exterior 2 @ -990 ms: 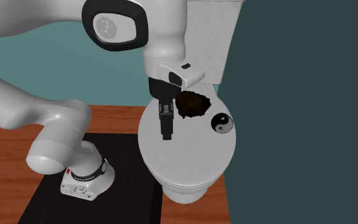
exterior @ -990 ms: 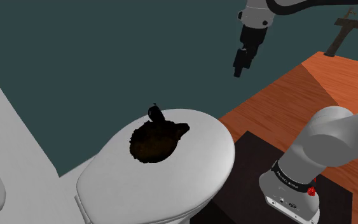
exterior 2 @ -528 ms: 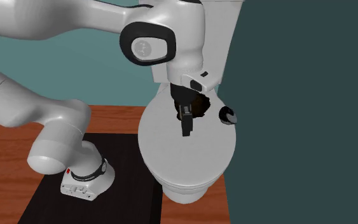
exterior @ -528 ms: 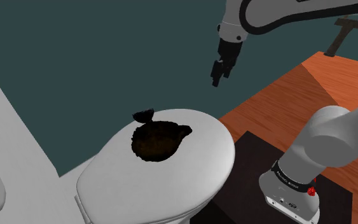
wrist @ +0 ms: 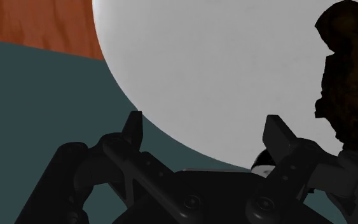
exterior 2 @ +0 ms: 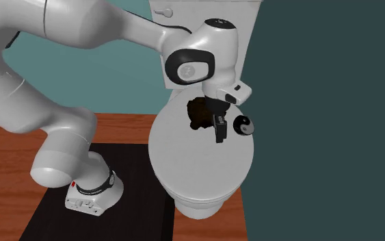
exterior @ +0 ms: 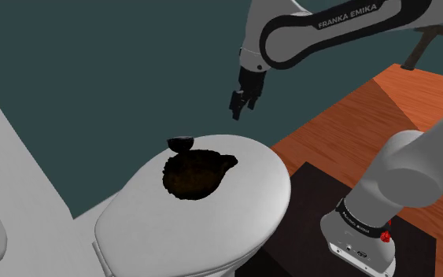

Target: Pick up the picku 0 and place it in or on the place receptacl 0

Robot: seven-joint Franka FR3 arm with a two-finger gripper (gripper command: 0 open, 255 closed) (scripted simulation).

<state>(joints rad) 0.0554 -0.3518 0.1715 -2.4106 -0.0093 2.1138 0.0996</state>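
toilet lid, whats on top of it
On the lid lie a dark brown ragged patch and, beside it near the rim, a small black-and-white yin-yang piece. Whatever is under the patch or beneath the shut lid is covered.

The smooth white toilet lid (exterior: 243, 206) bears a rough dark-brown patch (exterior: 190, 177); the floor (exterior: 345, 118) is reddish grained wood.
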